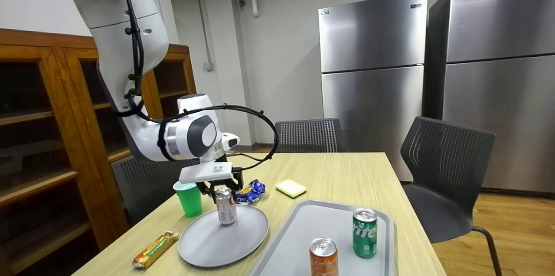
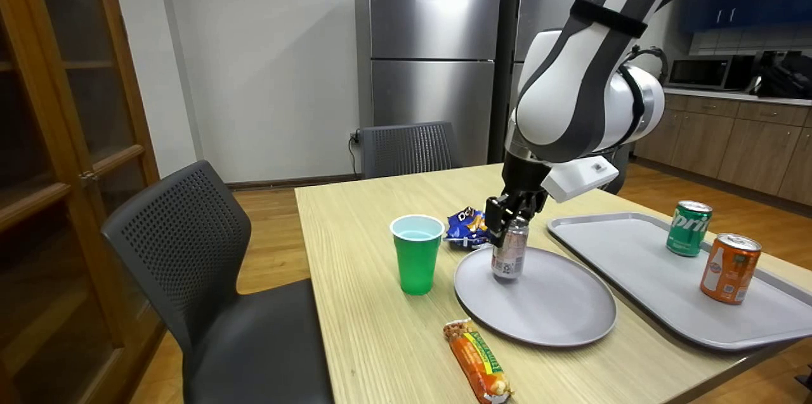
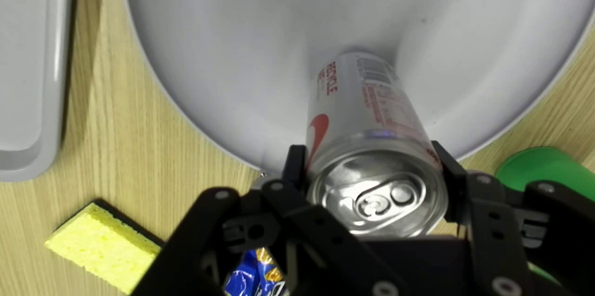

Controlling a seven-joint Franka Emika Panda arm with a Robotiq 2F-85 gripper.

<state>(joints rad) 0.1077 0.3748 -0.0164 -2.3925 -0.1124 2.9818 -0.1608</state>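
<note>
A silver soda can with red print [image 3: 358, 96] stands over the round grey plate [image 3: 218, 45], leaning slightly. My gripper [image 3: 372, 166] is shut on the can near its top, one dark pad against each side. In both exterior views the gripper [image 1: 225, 198] comes down from above onto the can [image 2: 509, 261]. The can's base is at or just above the plate [image 1: 221, 245]; whether it touches I cannot tell. Close behind the plate lies a crumpled blue snack bag [image 2: 466, 226], partly hidden by the gripper in the wrist view. A green cup [image 2: 417, 258] stands beside the plate.
A grey tray [image 1: 299, 228] holds a green Sprite can [image 1: 364, 235] and an orange can [image 1: 324, 261]. A yellow sponge [image 1: 291, 188] lies behind the tray. An orange-wrapped bar [image 2: 478, 359] rests near the table edge. Chairs [image 2: 209, 290] stand around the table.
</note>
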